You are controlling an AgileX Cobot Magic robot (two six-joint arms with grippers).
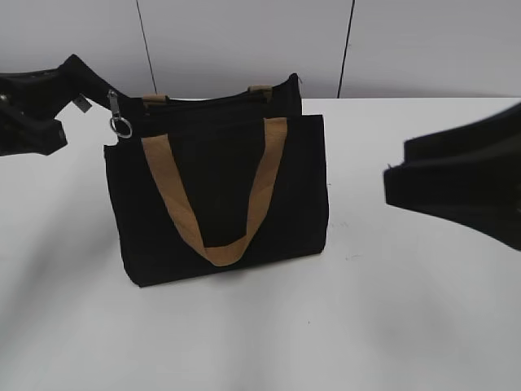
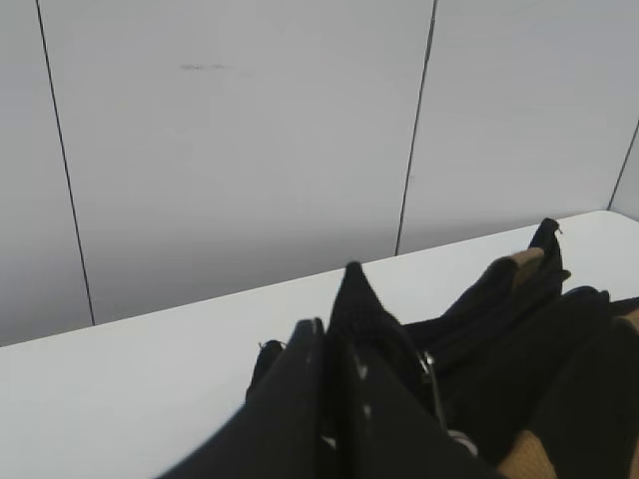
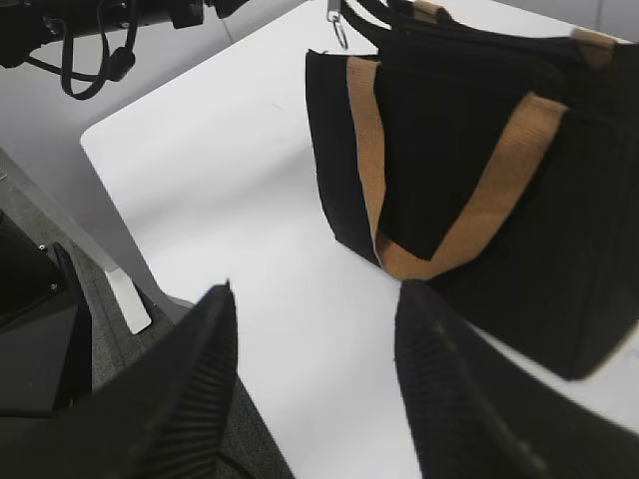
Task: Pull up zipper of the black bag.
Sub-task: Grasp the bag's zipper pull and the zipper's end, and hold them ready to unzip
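Note:
The black bag (image 1: 220,204) stands upright on the white table (image 1: 407,326), with a tan handle (image 1: 171,191) hanging down its front. The zipper runs along its top edge; its silver pull tab and ring (image 1: 120,118) hang free at the top left corner. My left gripper (image 1: 65,77) is shut on the black fabric end of the zipper line (image 2: 351,284), with the fingers (image 2: 334,319) pressed together and the pull (image 2: 429,371) just beside them. My right gripper (image 1: 397,167) is open and empty, off to the bag's right and apart from it. In the right wrist view its fingers (image 3: 315,299) hover over bare table in front of the bag (image 3: 449,130).
A grey panelled wall (image 1: 244,41) stands right behind the table. The table's edge, with floor and a stand beyond it (image 3: 60,329), shows in the right wrist view. The left arm with its cables (image 3: 100,30) is at the bag's far corner.

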